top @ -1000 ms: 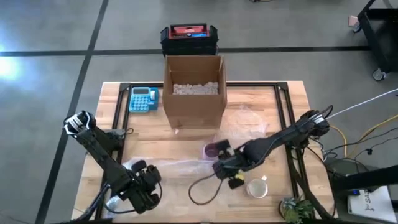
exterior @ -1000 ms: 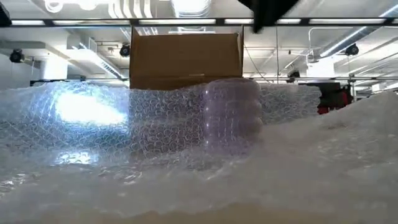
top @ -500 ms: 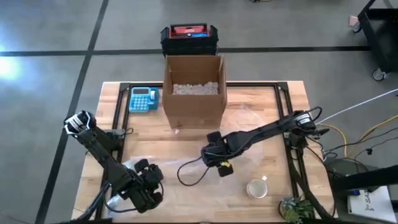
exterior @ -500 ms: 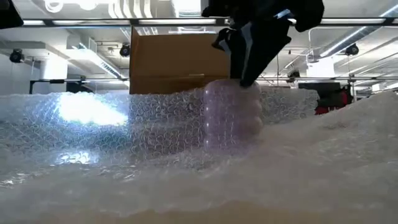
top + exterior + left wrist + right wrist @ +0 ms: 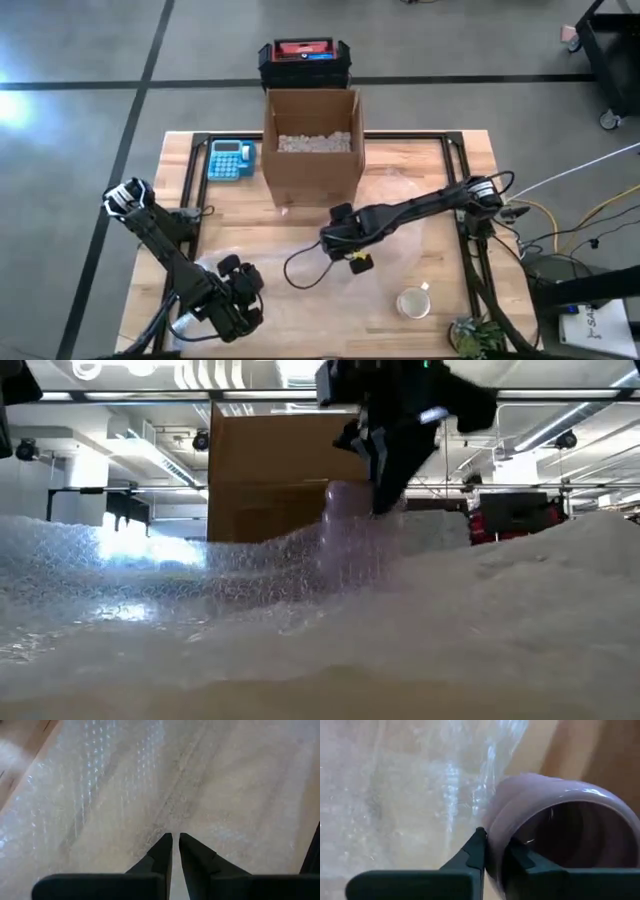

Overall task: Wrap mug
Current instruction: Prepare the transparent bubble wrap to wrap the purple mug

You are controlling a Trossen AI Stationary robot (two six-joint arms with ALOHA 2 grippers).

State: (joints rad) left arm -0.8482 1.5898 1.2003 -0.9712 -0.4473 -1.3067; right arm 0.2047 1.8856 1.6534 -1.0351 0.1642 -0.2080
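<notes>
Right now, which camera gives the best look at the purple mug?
The right wrist view: the mug fills the frame, its rim pinched by the right tool. The low view shows it only blurred through bubble wrap. From above the arm covers it; the left wrist view shows only wrap.

Cardboard box (image 5: pixel 311 143), blue calculator (image 5: pixel 230 159), clear cup (image 5: pixel 412 302).

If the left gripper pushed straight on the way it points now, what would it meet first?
Most likely the clear bubble wrap sheet: the left gripper points down at it, nearly closed fingertips at its surface. Nothing else shows in that line.
</notes>
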